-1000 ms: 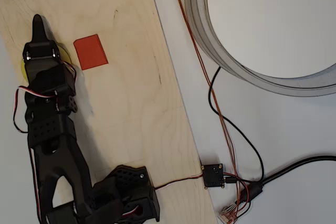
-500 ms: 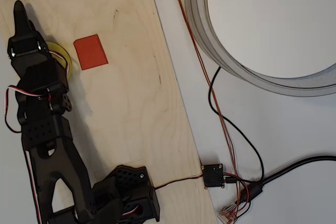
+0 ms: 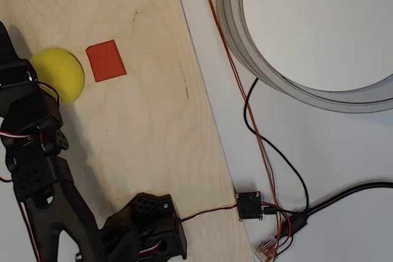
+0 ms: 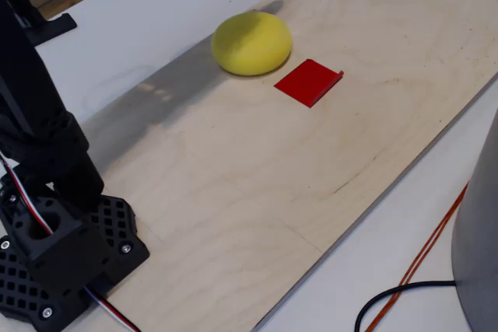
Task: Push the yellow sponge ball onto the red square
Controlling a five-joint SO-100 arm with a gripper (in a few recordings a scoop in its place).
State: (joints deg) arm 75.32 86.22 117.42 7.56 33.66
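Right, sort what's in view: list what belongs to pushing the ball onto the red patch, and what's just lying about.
Belongs to the job:
- yellow sponge ball, on the wooden board
- red square, just right of the ball in the overhead view, not yet covered
- gripper, at the ball's left

Just lying about:
- large grey ring
- black cable
- orange wire
- small black circuit module

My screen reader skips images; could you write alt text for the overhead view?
A yellow sponge ball sits on a pale wooden board, just left of a small red square, with a black robot arm over the ball's left edge.
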